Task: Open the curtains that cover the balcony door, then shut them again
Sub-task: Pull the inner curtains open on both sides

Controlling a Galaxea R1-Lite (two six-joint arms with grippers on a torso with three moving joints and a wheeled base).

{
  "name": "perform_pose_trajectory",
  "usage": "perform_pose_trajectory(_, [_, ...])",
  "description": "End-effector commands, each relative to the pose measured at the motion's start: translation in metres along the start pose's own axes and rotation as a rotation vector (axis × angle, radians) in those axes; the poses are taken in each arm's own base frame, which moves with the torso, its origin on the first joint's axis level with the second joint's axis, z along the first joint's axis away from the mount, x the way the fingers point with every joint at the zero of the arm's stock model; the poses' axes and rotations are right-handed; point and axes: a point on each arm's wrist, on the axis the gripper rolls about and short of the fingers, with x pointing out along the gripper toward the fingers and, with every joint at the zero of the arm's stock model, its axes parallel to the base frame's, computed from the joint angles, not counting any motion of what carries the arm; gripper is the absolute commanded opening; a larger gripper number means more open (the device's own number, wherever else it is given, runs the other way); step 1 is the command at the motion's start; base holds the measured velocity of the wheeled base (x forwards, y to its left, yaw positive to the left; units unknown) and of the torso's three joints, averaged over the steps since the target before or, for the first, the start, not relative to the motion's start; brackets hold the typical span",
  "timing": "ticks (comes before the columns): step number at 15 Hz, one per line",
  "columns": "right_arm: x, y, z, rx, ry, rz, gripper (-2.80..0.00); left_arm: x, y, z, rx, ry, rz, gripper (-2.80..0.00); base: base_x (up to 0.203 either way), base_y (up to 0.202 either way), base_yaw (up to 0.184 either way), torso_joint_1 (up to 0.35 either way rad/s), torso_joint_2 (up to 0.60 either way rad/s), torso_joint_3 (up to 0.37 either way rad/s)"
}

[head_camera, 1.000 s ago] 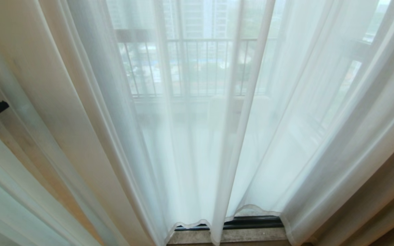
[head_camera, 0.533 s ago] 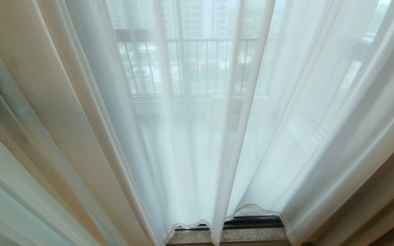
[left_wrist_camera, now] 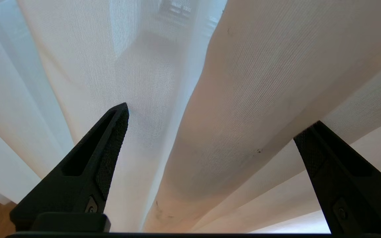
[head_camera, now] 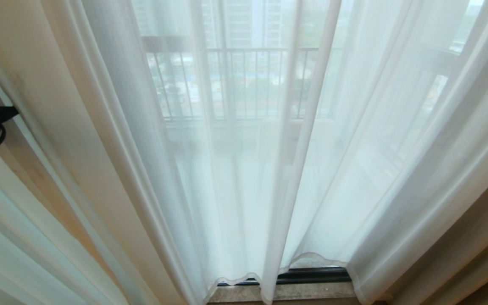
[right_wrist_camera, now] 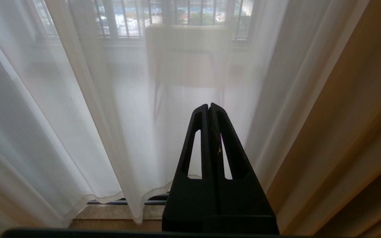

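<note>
Since a second ago our left gripper [left_wrist_camera: 210, 132] has pushed further into the sheer white curtains [head_camera: 244, 178], fingers spread around a cream fold; our right gripper [right_wrist_camera: 209, 107] hangs clenched, empty.

A strip of mottled grey-brown stone floor [head_camera: 311, 292] shows at the foot of the doorway, with a dark metal door track [head_camera: 316, 275] lying along its far edge. The wavy hemmed bottoms of the sheer white curtains [head_camera: 235, 212] hang just above it.
</note>
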Motion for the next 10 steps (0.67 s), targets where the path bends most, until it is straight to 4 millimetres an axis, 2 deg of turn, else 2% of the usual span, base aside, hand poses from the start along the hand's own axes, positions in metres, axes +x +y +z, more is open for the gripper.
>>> perform_pose_trajectory(1, [0.0001, 0.0000, 0.0001, -0.001, 0.000, 0.000, -2.80, -0.0001, -0.0002, 0.0001, -0.001, -0.003, -0.002, 0.00, 0.000, 0.000, 0.000, 0.000, 0.00, 0.000])
perform_pose_trajectory(5, [0.0000, 0.0000, 0.0001, -0.001, -0.001, 0.000, -2.80, -0.0003, -0.0016, -0.0022, 0.000, 0.005, -0.006, 0.00, 0.000, 0.000, 0.000, 0.000, 0.00, 0.000])
perform_pose_trajectory(6, [0.0000, 0.0000, 0.0001, -0.001, -0.001, 0.000, -2.80, -0.0009, -0.0022, -0.0025, 0.002, 0.005, -0.007, -2.80, 0.000, 0.000, 0.000, 0.000, 0.00, 0.000])
perform_pose_trajectory(10, [0.0000, 0.0000, 0.0001, -0.001, -0.001, 0.000, -2.80, -0.0019, -0.0021, -0.0039, 0.002, 0.009, -0.006, -2.80, 0.000, 0.000, 0.000, 0.000, 0.00, 0.000])
